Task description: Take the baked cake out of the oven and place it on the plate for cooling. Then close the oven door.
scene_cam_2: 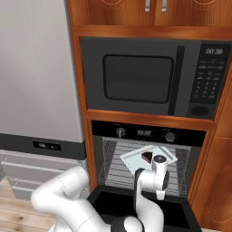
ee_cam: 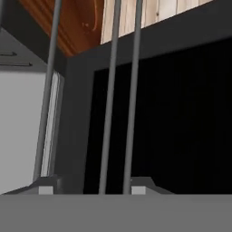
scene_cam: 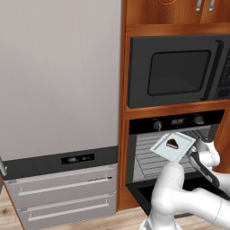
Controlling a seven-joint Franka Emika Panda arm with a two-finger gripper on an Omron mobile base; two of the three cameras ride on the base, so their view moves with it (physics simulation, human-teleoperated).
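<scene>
The oven (scene_cam_2: 145,132) stands with its oven door (scene_cam_2: 136,204) dropped fully open. A dark slice of cake (scene_cam: 172,143) (scene_cam_2: 147,157) rests on a pale square tray (scene_cam: 162,151) (scene_cam_2: 132,160) at the mouth of the cavity, on the wire rack (scene_cam: 146,159). My hand (scene_cam_2: 158,174) hangs just in front of the tray's near edge, pointing down. In the hand view my gripper (ee_cam: 93,188) is open, its tips apart, with two thin grey rack rods (ee_cam: 108,113) running between them over the black door glass (ee_cam: 181,113). The plate is out of view.
A black microwave (scene_cam_2: 136,77) with a keypad sits above the oven in the wooden cabinet (scene_cam_2: 213,181). A tall grey fridge (scene_cam: 58,90) with drawers stands to the left. Wood floor (scene_cam: 112,220) lies below the open door.
</scene>
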